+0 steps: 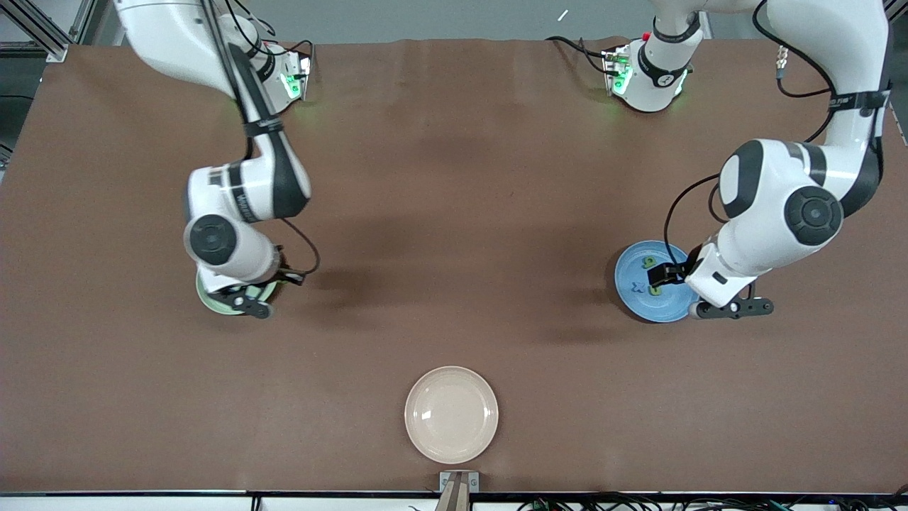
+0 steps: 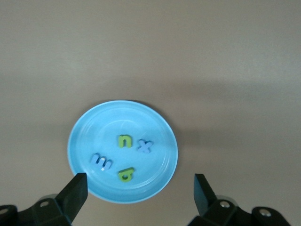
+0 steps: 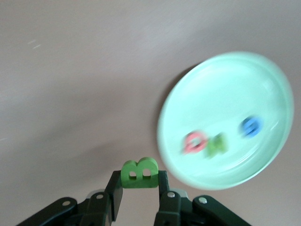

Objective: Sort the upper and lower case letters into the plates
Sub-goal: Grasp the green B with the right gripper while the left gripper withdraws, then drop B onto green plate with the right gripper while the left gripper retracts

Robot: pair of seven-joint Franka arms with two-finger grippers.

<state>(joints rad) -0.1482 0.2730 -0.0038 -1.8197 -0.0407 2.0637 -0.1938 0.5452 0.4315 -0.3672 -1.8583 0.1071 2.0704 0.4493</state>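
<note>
Right gripper (image 3: 139, 188) clamped on green letter B (image 3: 139, 173) beside mint plate (image 3: 263, 94); left gripper (image 2: 138, 190) spread wide, empty, over blue plate (image 2: 84, 136)

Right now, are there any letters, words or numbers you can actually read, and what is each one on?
"n", green letter, in the blue plate.
"x", blue letter, same plate.
"m", pale blue letter, same plate, read sideways.
A second green letter there: cannot tell which.
"B", green letter, held in the right gripper.
Three letters in the mint plate: too blurred to read.
Lettering on the right arm: too small.
</note>
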